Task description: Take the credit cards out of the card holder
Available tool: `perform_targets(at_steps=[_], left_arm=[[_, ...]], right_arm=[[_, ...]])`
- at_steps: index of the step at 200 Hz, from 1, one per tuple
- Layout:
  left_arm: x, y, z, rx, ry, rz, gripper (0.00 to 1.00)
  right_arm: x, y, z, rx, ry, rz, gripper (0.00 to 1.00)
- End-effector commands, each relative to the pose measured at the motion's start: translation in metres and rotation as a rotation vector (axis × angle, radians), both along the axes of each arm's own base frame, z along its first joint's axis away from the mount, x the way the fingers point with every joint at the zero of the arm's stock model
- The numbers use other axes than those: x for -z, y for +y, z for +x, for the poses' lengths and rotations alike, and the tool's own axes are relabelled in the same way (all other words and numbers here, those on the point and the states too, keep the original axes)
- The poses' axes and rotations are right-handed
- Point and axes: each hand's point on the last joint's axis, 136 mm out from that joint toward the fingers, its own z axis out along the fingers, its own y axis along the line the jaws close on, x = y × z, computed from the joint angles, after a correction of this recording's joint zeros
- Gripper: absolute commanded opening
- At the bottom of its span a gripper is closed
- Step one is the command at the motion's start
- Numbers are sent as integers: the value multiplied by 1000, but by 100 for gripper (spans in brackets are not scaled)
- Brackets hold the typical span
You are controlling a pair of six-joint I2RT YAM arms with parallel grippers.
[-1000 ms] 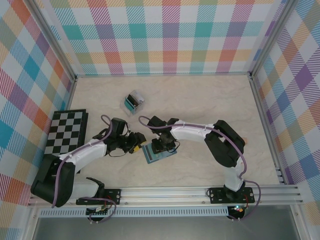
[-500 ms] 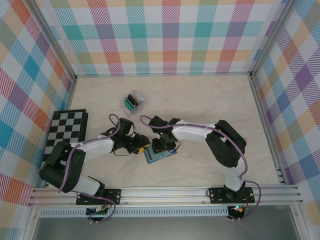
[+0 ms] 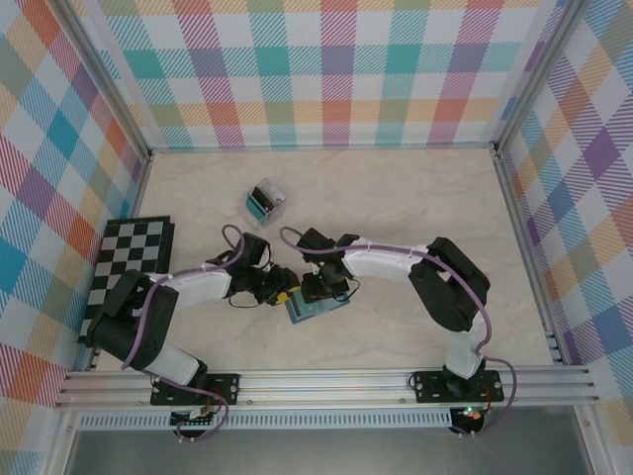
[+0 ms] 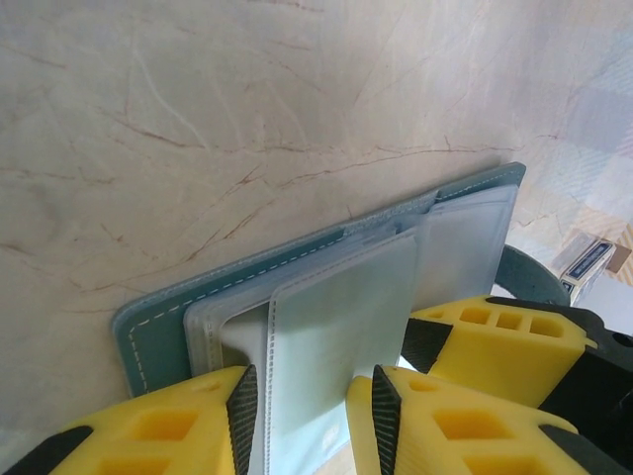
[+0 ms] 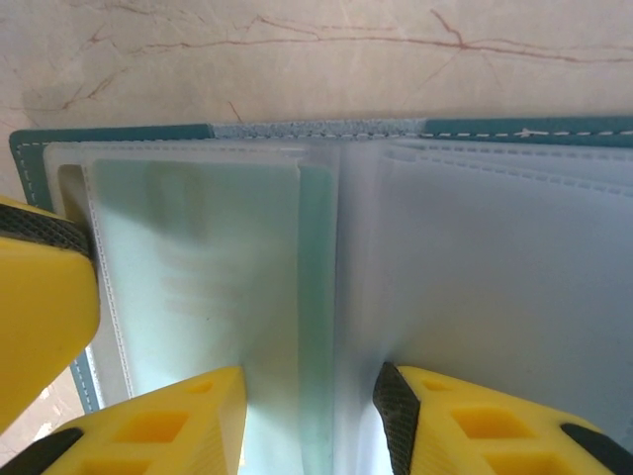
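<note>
The slate-teal card holder (image 3: 318, 311) lies open on the table, its clear sleeves facing up. My left gripper (image 3: 283, 295) is at its left edge and is open. In the left wrist view its jaws (image 4: 312, 411) straddle a clear sleeve leaf (image 4: 341, 327) over the teal cover (image 4: 158, 341). My right gripper (image 3: 322, 288) is over the holder from the far side, open. In the right wrist view its jaws (image 5: 312, 421) sit on either side of the fold. A pale green card (image 5: 198, 277) shows inside the left sleeve, within the teal cover (image 5: 109, 134).
A small clear plastic box (image 3: 264, 201) with teal and black contents stands behind the arms. A checkerboard (image 3: 129, 262) lies at the left wall. A metal rail (image 3: 326, 381) runs along the near edge. Plaid walls enclose the table on three sides.
My left arm has swung right and its gripper has reached the holder's left edge. The right gripper and the holder have stayed in place.
</note>
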Motion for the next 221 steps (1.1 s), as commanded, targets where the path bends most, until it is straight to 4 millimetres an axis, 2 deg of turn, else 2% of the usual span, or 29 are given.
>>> perform_targets(at_steps=[1, 77, 135, 198, 221], left_arm=[[5, 0, 1, 14, -1, 22, 38], [15, 3, -4, 28, 28, 45, 38], [7, -6, -2, 65, -10, -5, 38], [9, -1, -5, 73, -20, 19, 38], [5, -9, -3, 79, -26, -35, 38]], right_arm=[[29, -25, -20, 27, 98, -91, 43], [31, -24, -22, 55, 147, -25, 38], [33, -26, -21, 76, 159, -18, 36], [36, -25, -23, 120, 218, 41, 34], [39, -27, -23, 137, 240, 37, 33]])
